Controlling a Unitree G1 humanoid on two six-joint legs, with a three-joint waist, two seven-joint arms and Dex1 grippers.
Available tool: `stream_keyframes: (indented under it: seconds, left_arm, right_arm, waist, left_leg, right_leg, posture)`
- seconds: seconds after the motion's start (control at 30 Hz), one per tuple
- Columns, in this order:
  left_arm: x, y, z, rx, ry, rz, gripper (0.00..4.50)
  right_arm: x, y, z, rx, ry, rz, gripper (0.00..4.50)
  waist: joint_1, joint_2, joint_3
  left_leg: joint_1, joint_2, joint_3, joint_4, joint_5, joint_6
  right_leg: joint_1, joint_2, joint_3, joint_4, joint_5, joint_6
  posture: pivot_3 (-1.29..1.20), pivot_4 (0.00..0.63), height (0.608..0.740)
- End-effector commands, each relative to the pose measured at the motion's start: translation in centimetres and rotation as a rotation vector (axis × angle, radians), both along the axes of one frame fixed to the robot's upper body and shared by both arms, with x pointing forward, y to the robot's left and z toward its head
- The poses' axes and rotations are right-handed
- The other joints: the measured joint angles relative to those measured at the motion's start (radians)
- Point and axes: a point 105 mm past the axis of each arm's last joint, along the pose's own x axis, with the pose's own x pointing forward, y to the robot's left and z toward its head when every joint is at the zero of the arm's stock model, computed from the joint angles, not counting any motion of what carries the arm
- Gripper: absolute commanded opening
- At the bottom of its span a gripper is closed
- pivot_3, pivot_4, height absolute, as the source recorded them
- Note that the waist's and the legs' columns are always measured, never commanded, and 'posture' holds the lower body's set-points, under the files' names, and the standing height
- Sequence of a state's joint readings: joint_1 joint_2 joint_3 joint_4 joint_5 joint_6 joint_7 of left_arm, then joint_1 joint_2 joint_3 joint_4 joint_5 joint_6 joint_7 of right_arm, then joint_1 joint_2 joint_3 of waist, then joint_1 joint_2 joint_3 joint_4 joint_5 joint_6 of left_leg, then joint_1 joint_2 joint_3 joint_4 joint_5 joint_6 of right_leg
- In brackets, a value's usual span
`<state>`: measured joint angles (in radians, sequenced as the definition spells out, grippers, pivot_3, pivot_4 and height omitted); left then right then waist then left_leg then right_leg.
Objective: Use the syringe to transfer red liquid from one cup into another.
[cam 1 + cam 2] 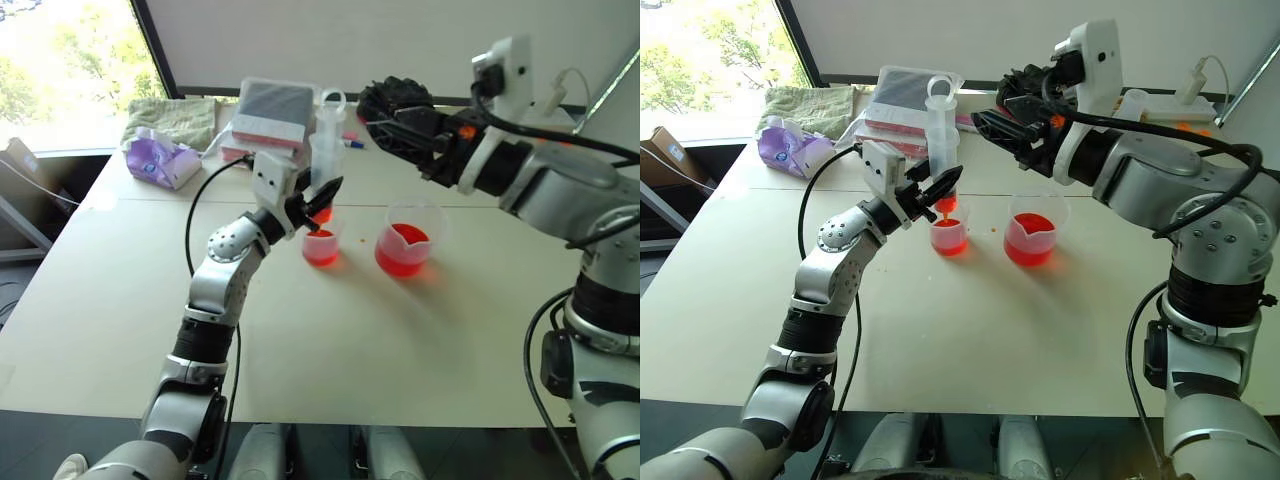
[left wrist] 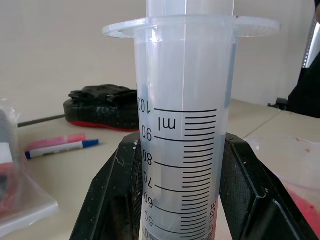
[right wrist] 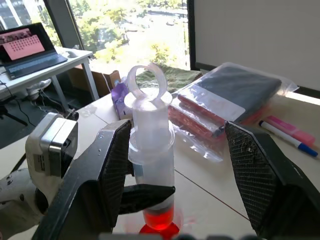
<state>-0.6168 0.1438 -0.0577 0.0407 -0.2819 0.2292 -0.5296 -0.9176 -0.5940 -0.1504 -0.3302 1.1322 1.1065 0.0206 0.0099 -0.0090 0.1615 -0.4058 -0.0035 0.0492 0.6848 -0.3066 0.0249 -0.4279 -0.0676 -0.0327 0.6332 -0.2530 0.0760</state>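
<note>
Left claw point(image 1: 940, 190) pinches the syringe point(image 1: 942, 130) upright over the smaller cup point(image 1: 949, 236) on the table point(image 1: 970, 340).
Right claw point(image 1: 990, 112), spread wide beside the plunger ring, should press it straight down, slowly, keeping the tip above the cup, not the beaker point(image 1: 1032, 240).

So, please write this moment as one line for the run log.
left gripper: shut on syringe, upright over small cup | right gripper: open, near plunger | beaker: red liquid inside

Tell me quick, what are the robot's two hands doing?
Left end effector: shut on the syringe, over the smaller cup.
Right end effector: open, holding nothing.
</note>
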Motion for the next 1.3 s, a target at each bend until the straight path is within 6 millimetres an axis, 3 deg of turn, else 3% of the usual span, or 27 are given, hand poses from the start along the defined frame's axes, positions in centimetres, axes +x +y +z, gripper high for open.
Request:
stream_keyframes:
  seconds: [0.03, 0.4, 0.67, 0.77, 0.9, 0.93, 1.3]
  left_arm:
    - [-0.9, -0.1, 1.3, 0.003, -0.072, -0.013, 1.55]
    - [-1.3, 0.2, 0.8, 0.021, -0.068, -0.010, 1.55]
    - [-1.4, 0.3, 0.7, 0.021, -0.070, -0.005, 1.55]
    - [-1.5, 0.3, 0.7, 0.023, -0.070, -0.004, 1.55]
    - [-1.5, 0.4, 0.7, 0.022, -0.069, -0.001, 1.55]
    - [-1.6, 0.3, 0.7, 0.022, -0.070, -0.001, 1.55]
    - [-1.6, 0.4, 0.9, 0.018, -0.068, -0.008, 1.55]
  right_arm:
    - [0.1, 0.5, 1.6, 0.036, -0.054, -0.013, 3.07]
    - [1.6, 3.1, 1.7, 0.065, -0.034, -0.017, 3.07]
    - [3.2, 3.7, 0.9, 0.049, -0.001, -0.065, 3.07]
    - [3.2, 4.0, 0.9, 0.047, 0.000, -0.061, 2.22]
    - [2.9, 4.7, 0.6, 0.031, 0.007, -0.038, 0.24]
    - [2.8, 4.9, 0.6, 0.028, 0.007, -0.033, 0.02]
    - [1.3, 6.2, -0.3, -0.025, 0.046, 0.065, 0.02]
  waist:
    - [0.000, 0.000, 0.000]
    - [0.000, 0.000, 0.000]
    - [-0.001, 0.000, 0.000]
    - [-0.004, 0.000, 0.000]
    - [-0.006, 0.000, 0.000]
    - [-0.004, 0.000, 0.000]
    - [-0.006, 0.000, 0.000]
  left_leg:
    - [0.000, 0.000, 0.000, 0.000, 0.000, 0.000]
    - [0.000, 0.000, 0.000, 0.000, 0.000, 0.000]
    - [0.000, 0.000, 0.000, 0.000, 0.000, 0.000]
    - [0.000, 0.000, 0.001, 0.000, 0.000, 0.000]
    - [0.000, 0.000, 0.000, 0.000, 0.000, 0.000]
    - [0.000, 0.000, 0.000, 0.000, 0.000, 0.000]
    - [0.000, 0.000, 0.000, 0.000, 0.000, 0.000]
  right_leg:
    - [0.000, 0.000, 0.000, 0.000, 0.000, 0.000]
    - [0.000, 0.000, 0.000, 0.000, 0.000, 0.000]
    - [0.000, 0.000, 0.000, 0.001, 0.000, 0.000]
    - [-0.001, 0.000, 0.000, 0.001, 0.000, 0.000]
    - [-0.001, 0.000, 0.000, 0.001, 0.000, 0.000]
    - [-0.001, 0.000, 0.000, 0.001, 0.000, 0.000]
    - [-0.001, 0.000, 0.000, 0.001, 0.000, 0.000]
  posture:
    - [0.00, 0.150, 0.740]
    - [0.00, 0.150, 0.740]
    - [0.00, 0.150, 0.740]
    - [0.00, 0.150, 0.740]
    - [0.00, 0.150, 0.740]
    - [0.00, 0.150, 0.740]
    - [0.00, 0.150, 0.740]
